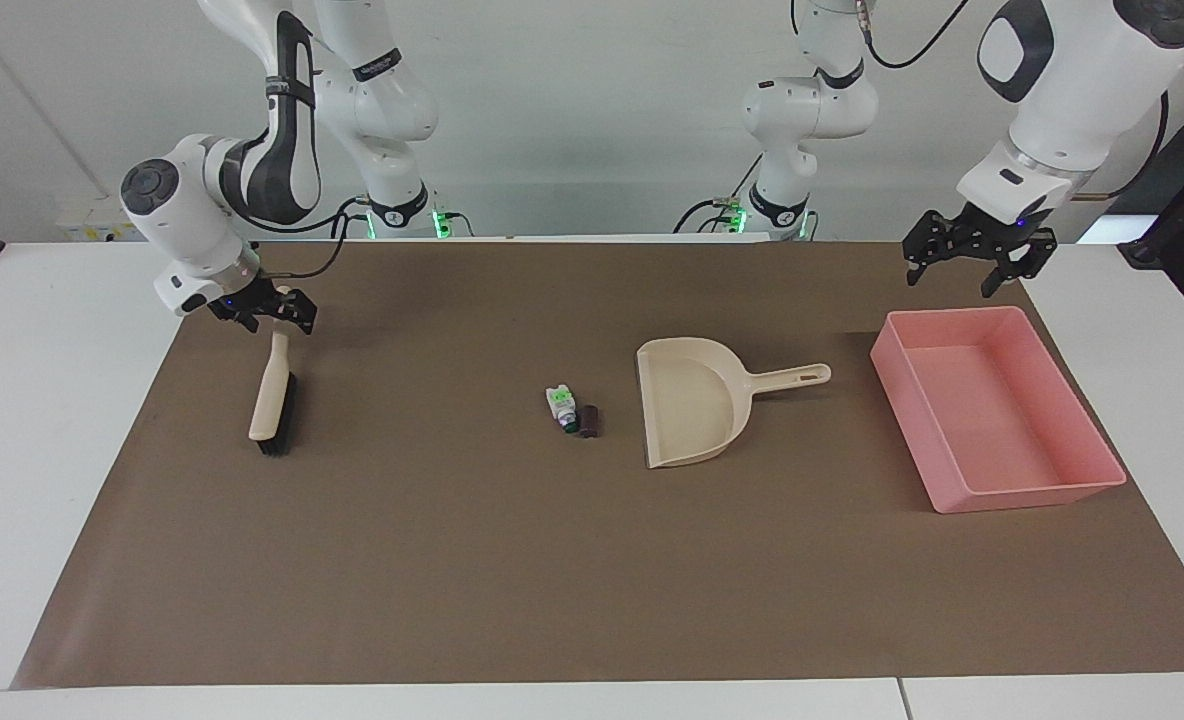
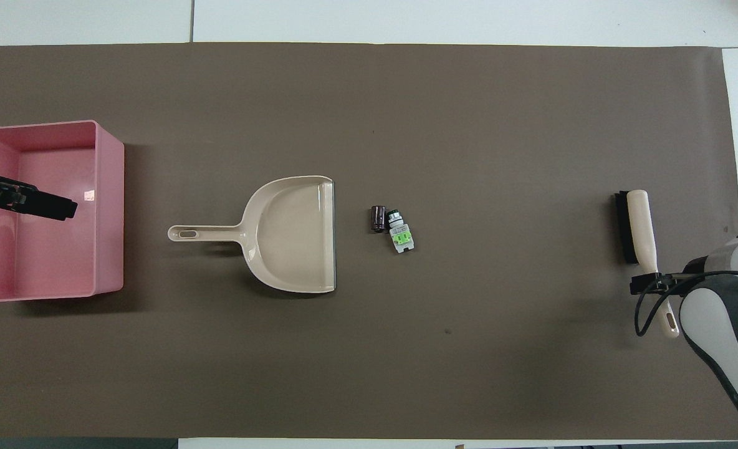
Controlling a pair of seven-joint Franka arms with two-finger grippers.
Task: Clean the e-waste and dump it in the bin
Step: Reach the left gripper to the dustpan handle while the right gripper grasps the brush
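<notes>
Over the brush (image 1: 273, 392) handle, my right gripper (image 1: 268, 309) has fingers apart; I should grip mid-handle squarely. My left gripper (image 1: 967, 258), fingers apart, waits above the bin (image 1: 1002, 495).
</notes>
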